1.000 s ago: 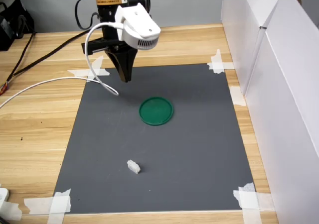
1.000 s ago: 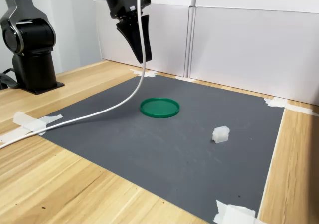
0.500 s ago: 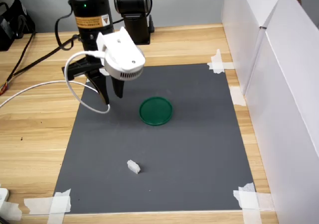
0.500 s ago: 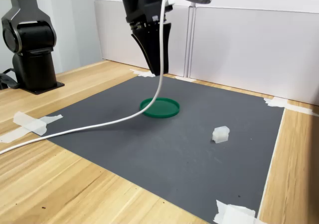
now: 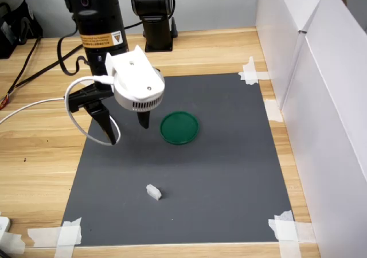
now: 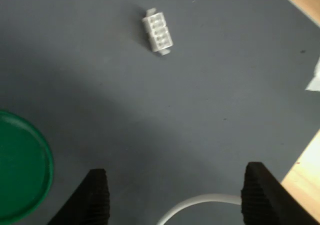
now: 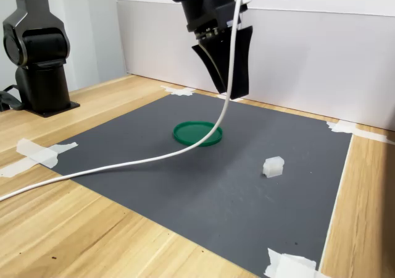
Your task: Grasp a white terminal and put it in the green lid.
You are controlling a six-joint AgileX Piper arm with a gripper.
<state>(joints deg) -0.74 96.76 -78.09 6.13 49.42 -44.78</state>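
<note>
Hovering above the dark mat [image 5: 229, 155], my gripper [image 5: 125, 131] is spread wide and holds nothing, both fingers [image 6: 95, 195] dark at the edge of the wrist view. The green lid [image 5: 179, 127] lies just beside my fingertips, off to one side. The white terminal [image 6: 157, 33] sits ahead of me, well apart, alone on the mat; in the second exterior view it shows as a small pale block [image 7: 273, 166]. To take it well, I judge I should travel until it lies midway between my fingers, turn so they close across its narrow sides, then descend straight. The white cable [image 7: 154, 157] trails under me; I should keep it clear.
</note>
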